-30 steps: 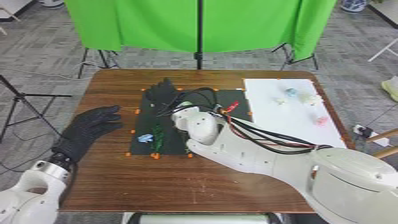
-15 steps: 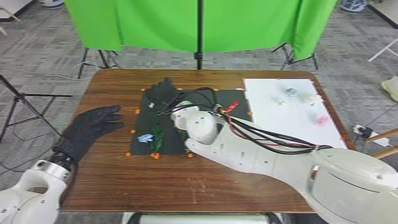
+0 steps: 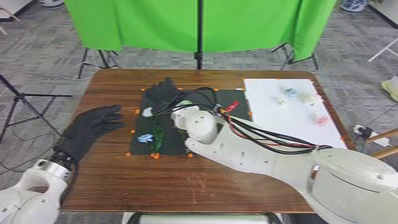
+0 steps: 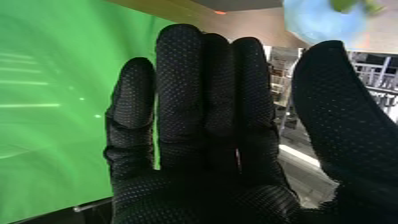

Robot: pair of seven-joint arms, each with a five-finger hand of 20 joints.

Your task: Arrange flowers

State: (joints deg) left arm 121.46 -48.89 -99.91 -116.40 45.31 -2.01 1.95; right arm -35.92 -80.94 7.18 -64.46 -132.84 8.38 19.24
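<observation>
In the head view my right hand (image 3: 162, 94) is over the far left part of the black mat (image 3: 204, 148), fingers straight. A white flower (image 3: 147, 112) lies just beside it on the mat's left side. Nearer the front are a light blue flower (image 3: 145, 138) and a green stem with leaves (image 3: 157, 142). My left hand (image 3: 91, 126) hovers over the table's left side, fingers relaxed. The right wrist view has my right hand (image 4: 213, 115) with straight fingers and the thumb apart, and a blurred light blue flower (image 4: 322, 22) beyond the thumb tip.
A white sheet (image 3: 275, 110) on the right holds pale flowers and a pink flower (image 3: 321, 121). My right forearm (image 3: 249, 155) crosses the mat and the table's right front. Beyond the brown table (image 3: 178, 190) hangs a green cloth (image 3: 151, 30).
The white flower beside my right hand has come into fuller view on the mat's left side. My right hand has shifted only slightly; the left has stayed put.
</observation>
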